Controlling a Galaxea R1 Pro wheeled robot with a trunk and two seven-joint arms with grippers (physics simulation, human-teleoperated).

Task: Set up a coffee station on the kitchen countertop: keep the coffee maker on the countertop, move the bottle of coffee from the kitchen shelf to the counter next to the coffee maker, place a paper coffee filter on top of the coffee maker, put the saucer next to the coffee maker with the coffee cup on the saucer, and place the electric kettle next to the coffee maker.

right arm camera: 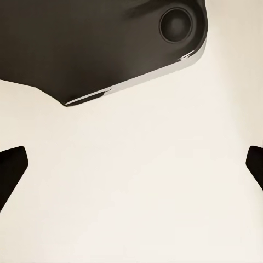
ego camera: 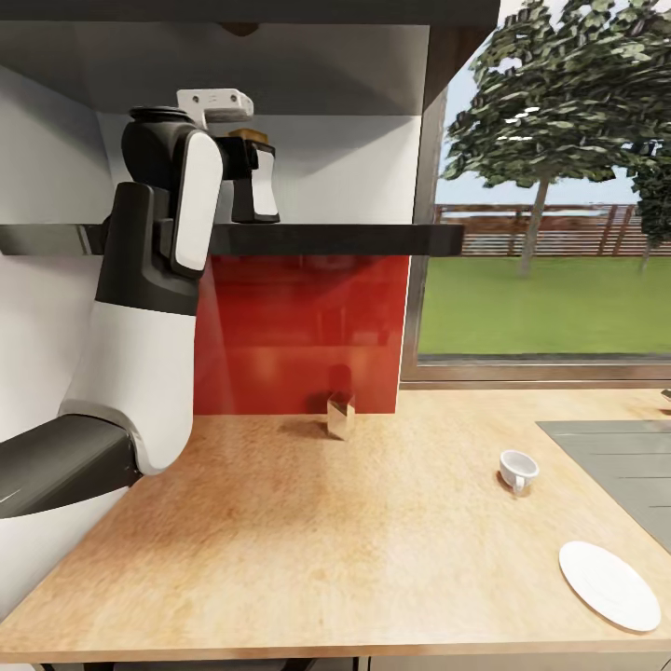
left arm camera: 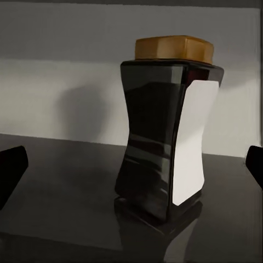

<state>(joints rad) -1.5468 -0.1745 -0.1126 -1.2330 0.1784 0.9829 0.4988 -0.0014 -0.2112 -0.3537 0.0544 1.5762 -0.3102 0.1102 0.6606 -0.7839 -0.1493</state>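
Note:
The bottle of coffee (ego camera: 265, 186) stands on the dark kitchen shelf (ego camera: 354, 239); it is a dark jar with a yellow lid and a white label. My left arm is raised to the shelf. In the left wrist view the bottle of coffee (left arm camera: 164, 137) stands upright just ahead of my open left gripper (left arm camera: 131, 164), whose fingertips (left arm camera: 12, 167) are spread wider than the jar. On the kitchen countertop (ego camera: 308, 540) lie the coffee cup (ego camera: 517, 469), the saucer (ego camera: 609, 584) and a small folded paper coffee filter (ego camera: 340, 415). My right gripper (right arm camera: 131, 164) is open over a pale surface.
A grey inset sink (ego camera: 620, 466) occupies the countertop's right side, behind the saucer. A red backsplash (ego camera: 298, 335) rises behind the filter, with a window to its right. A cabinet underside hangs close above the shelf. A dark robot part (right arm camera: 98, 44) shows in the right wrist view.

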